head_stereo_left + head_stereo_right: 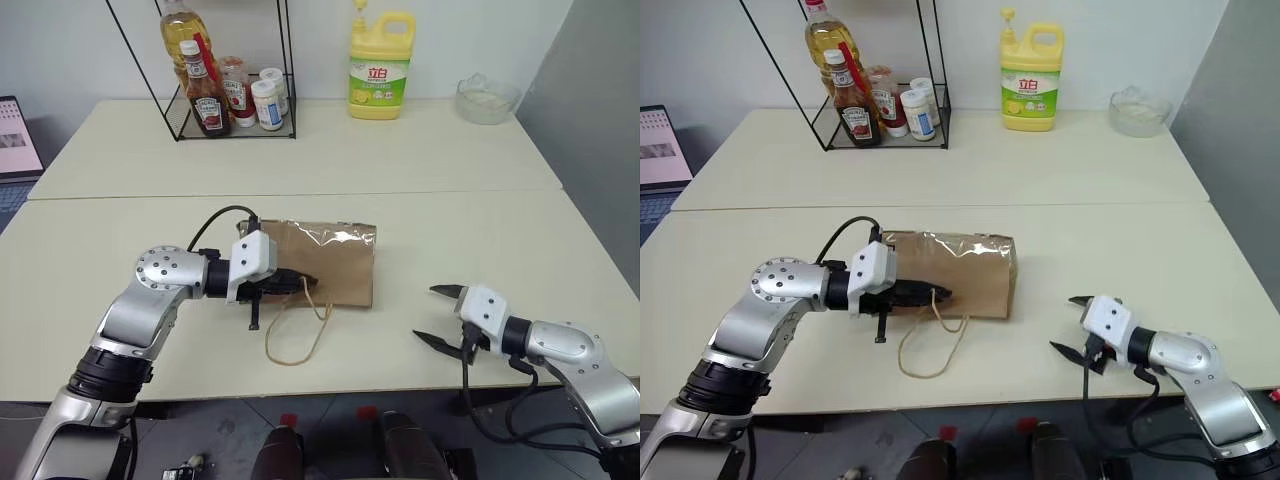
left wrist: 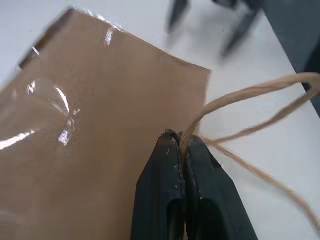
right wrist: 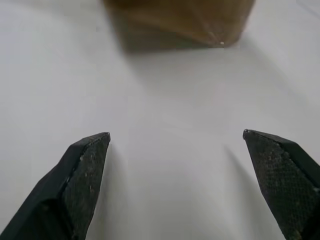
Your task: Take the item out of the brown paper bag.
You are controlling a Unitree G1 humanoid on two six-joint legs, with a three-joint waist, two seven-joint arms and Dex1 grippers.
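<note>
The brown paper bag [image 1: 335, 262] lies flat on the near table, its mouth toward my left arm, with a shiny clear patch along its far edge. One tan loop handle [image 1: 293, 350] trails onto the table in front of it. My left gripper [image 1: 303, 284] is over the bag's mouth and shut on a twisted handle [image 2: 235, 97], which is pinched between its black fingers [image 2: 165, 180]. To the right of the bag, my right gripper [image 1: 437, 315] hovers low over the table and is open. It holds nothing and faces the bag's bottom end [image 3: 180, 20]. The item is hidden.
A wire rack [image 1: 235, 125] at the back left holds an oil bottle [image 1: 183, 30], a ketchup bottle [image 1: 205, 95] and small jars. A yellow detergent bottle [image 1: 380, 65] and a glass bowl [image 1: 487, 98] stand at the back. A laptop [image 1: 15, 140] is at the left edge.
</note>
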